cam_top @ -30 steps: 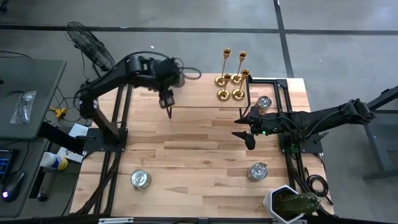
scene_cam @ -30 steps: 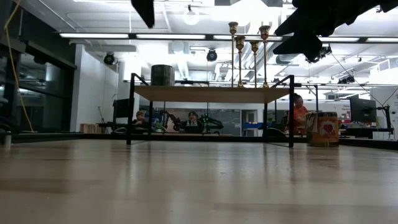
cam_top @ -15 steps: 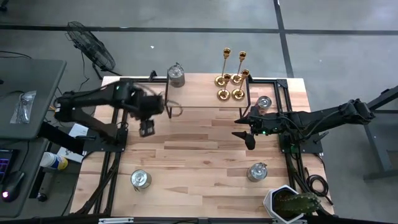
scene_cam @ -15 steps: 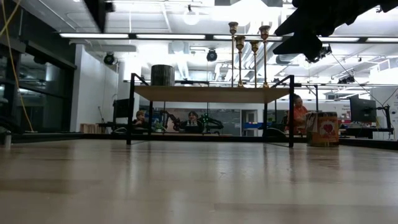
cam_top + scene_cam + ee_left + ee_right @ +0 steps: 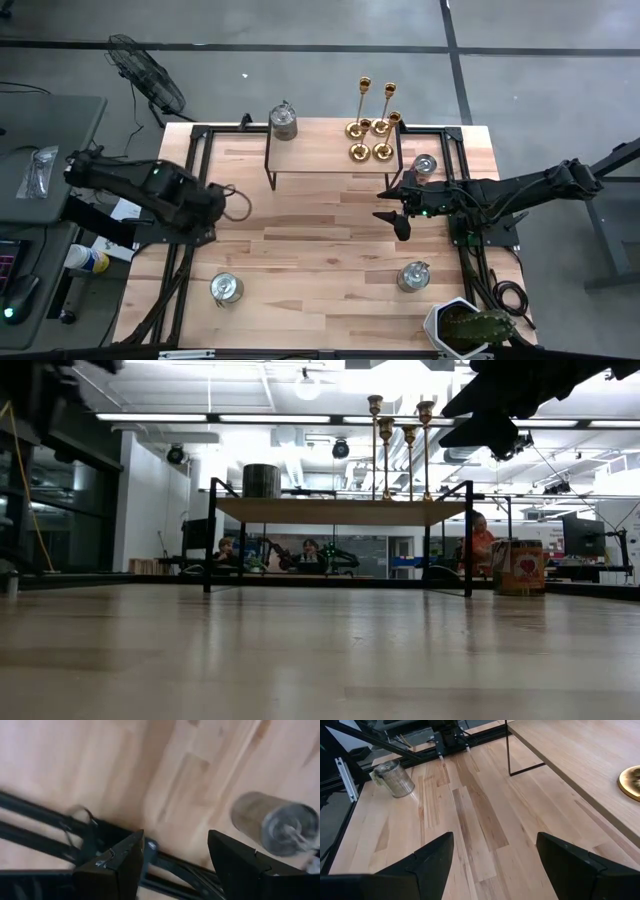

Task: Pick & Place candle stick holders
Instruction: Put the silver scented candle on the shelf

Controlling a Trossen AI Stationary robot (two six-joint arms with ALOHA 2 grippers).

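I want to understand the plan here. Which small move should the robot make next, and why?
Probably the left gripper should move toward the jar at the table's front left. It stands there untouched, the left gripper is open at the table's left edge, and the right gripper hovers open and empty just in front of the shelf, much farther away.

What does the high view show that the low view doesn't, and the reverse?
Only the high view: three jars on the tabletop, a potted plant, a fan. Only the low view: people in the room behind. Both: the four candlesticks and a jar on the raised shelf.
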